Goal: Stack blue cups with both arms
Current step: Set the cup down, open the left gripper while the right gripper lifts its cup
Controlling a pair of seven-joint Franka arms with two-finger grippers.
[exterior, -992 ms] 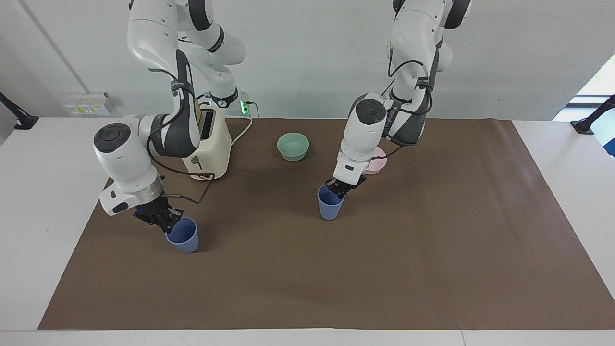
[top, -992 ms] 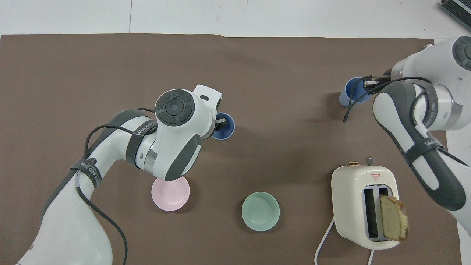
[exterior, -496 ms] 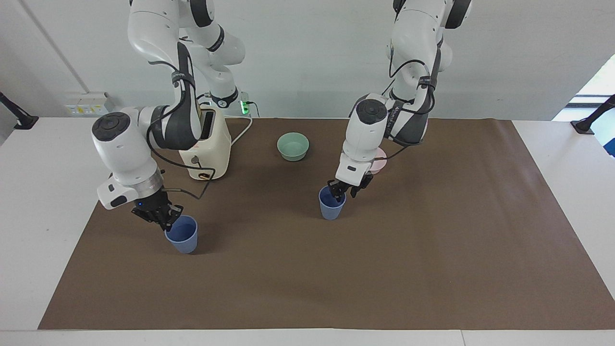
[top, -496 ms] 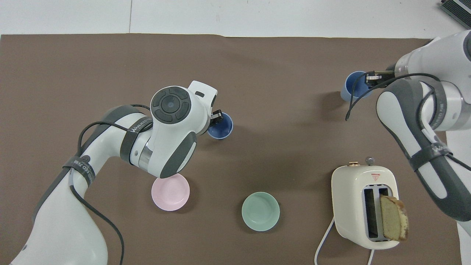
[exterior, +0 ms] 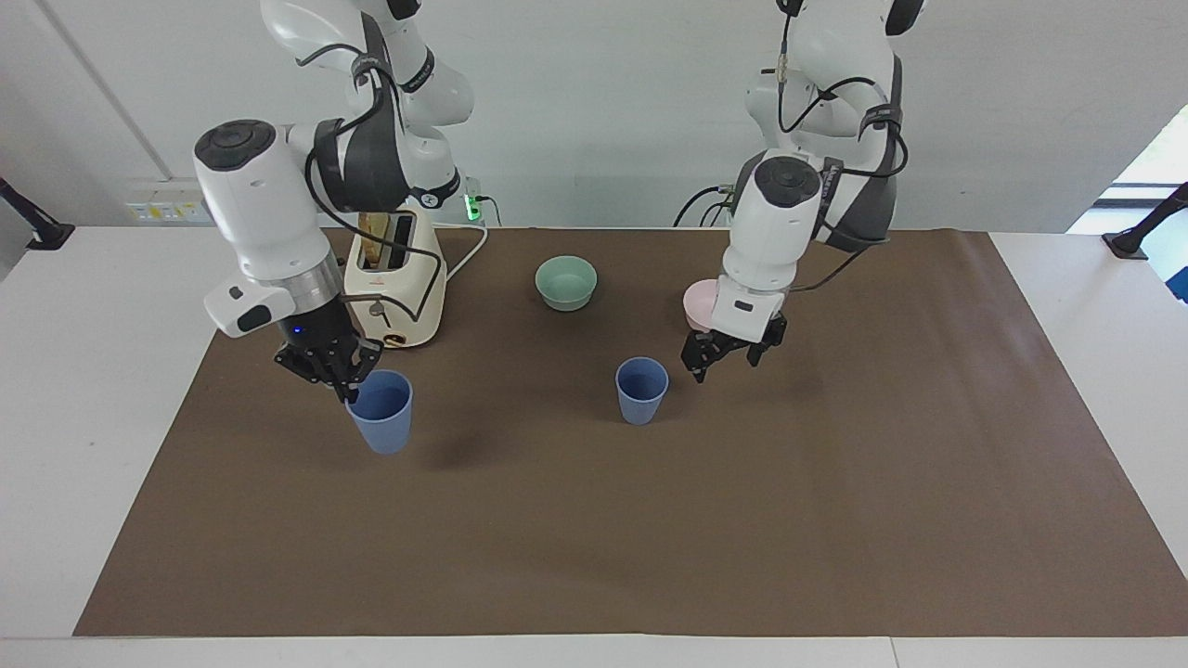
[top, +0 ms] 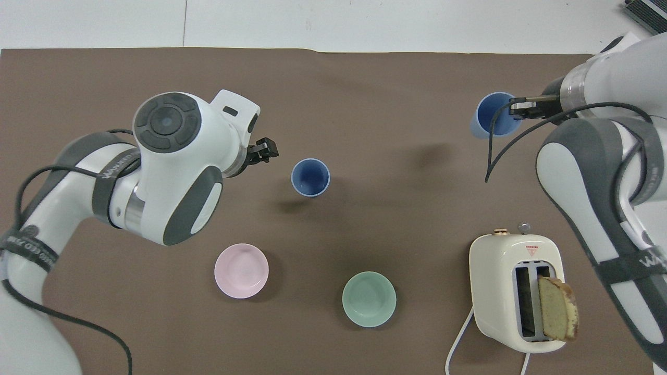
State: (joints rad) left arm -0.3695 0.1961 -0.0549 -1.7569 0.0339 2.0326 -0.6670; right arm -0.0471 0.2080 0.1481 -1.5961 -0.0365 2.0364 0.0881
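Note:
One blue cup (exterior: pixel 641 390) (top: pixel 310 177) stands upright on the brown mat near the table's middle, with nothing touching it. My left gripper (exterior: pixel 727 362) (top: pixel 264 151) hangs open just beside it, toward the left arm's end of the table, with nothing between its fingers. My right gripper (exterior: pixel 350 386) (top: pixel 515 108) is shut on the rim of the other blue cup (exterior: pixel 380 413) (top: pixel 492 115). That cup hangs slightly tilted above the mat, toward the right arm's end, and its shadow falls on the mat below.
A cream toaster (exterior: pixel 397 292) (top: pixel 516 291) holding a bread slice stands close to the right arm. A pale green bowl (exterior: pixel 566 281) (top: pixel 369 298) and a pale pink bowl (exterior: pixel 696 304) (top: pixel 241 271) lie nearer to the robots than the standing cup.
My left gripper opened, let go of the middle cup and drew up and aside from it. My right arm lifted its cup off the mat and carried it toward the middle.

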